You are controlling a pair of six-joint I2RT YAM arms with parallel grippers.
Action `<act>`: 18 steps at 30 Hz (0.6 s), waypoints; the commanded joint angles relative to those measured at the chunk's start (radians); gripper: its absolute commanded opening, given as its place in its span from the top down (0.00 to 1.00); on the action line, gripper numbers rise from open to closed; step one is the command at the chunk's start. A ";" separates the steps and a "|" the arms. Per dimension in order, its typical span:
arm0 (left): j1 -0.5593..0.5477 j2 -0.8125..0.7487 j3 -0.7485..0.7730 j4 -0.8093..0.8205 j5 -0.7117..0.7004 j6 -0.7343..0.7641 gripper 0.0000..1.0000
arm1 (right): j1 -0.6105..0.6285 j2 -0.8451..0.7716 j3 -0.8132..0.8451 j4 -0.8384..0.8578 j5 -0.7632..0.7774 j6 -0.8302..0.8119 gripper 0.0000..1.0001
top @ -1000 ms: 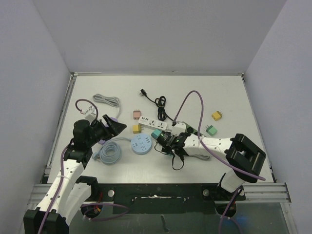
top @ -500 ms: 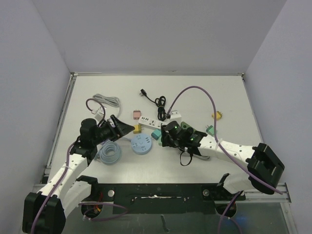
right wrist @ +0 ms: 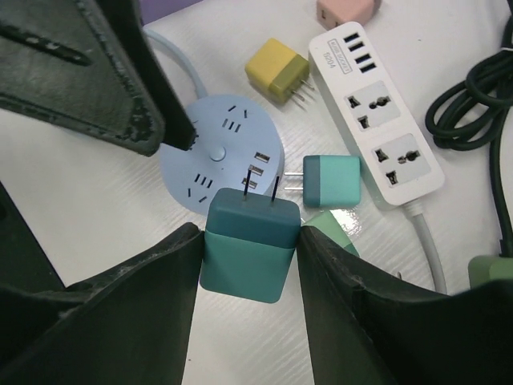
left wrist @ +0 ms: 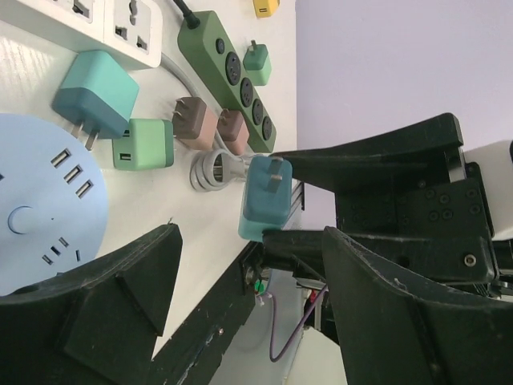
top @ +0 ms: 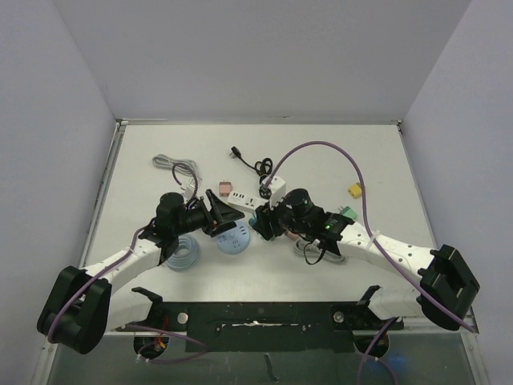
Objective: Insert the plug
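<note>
From above, our left gripper (top: 226, 215) and right gripper (top: 261, 225) face each other over the round blue socket hub (top: 233, 241), well in from every edge of the table (top: 337, 152); the far half holds cables and plugs.

Through the left wrist, our own jaws stand spread and empty, and the teal plug (left wrist: 264, 200) hangs beyond them.

Through the right wrist, our fingers pinch that plug, its prongs at the hub's rim. A white power strip (right wrist: 377, 112) crowds the right.
</note>
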 commanded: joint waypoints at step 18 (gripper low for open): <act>-0.034 0.028 0.173 -0.355 -0.238 0.275 0.39 | 0.020 0.073 0.088 -0.028 0.028 -0.015 0.46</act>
